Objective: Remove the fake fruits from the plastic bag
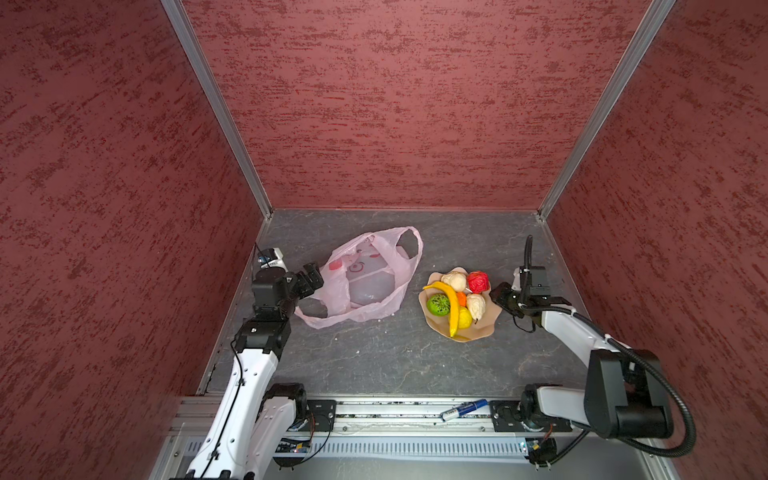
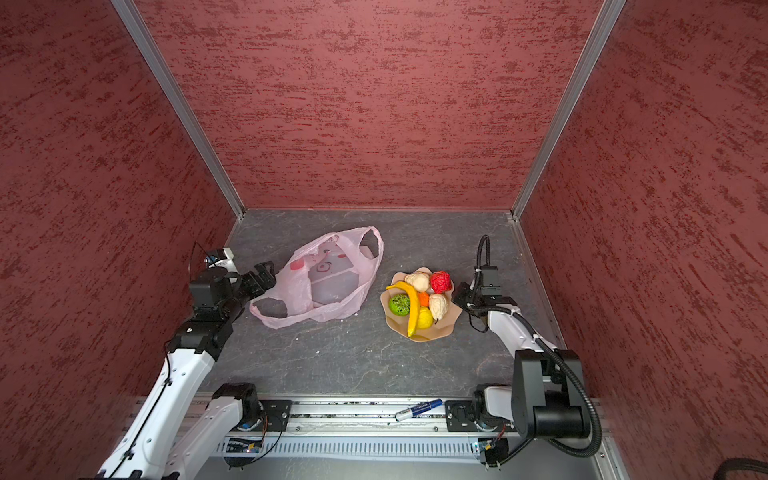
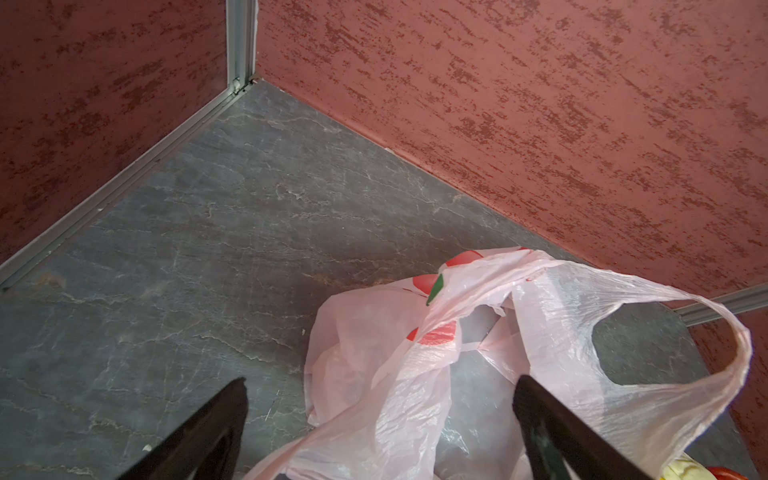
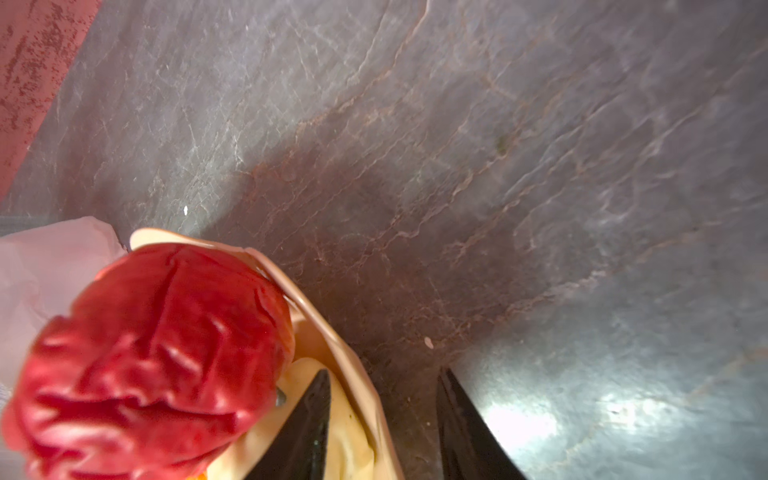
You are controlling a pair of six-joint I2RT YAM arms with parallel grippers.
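Nearest, a blue-white marker [image 1: 463,409] lies on the front rail [image 1: 395,415]. Further in, on the grey surface [image 1: 374,361], the fake fruits sit piled in a peach bowl [image 1: 478,332], right of centre. Banana [image 1: 451,305] runs from back to front w/ green ball [image 1: 438,304] on its left and lemon [image 1: 465,319] on its right. Small orange one [image 1: 462,298] is mid-pile; two cream pieces [image 1: 476,306] and red ball [image 1: 478,281] sit toward the back. Right end effector [image 1: 498,293] is low at the bowl's right edge, jaws part open, gripping nothing. In the right wrist view one finger [image 4: 307,424] is over the bowl's inside, the other outside, rim btwn them, red ball just beside. Plastic bag [image 1: 374,286] lies slack on the surface left of the bowl, apart from it, handles spread. Left end effector [image 1: 313,277] is at the bag's left edge, jaws spread wide, nothing held; its wrist view shows bag film just past the fingertips [image 3: 237,390]. Red textured walls [image 1: 395,104] close the back.
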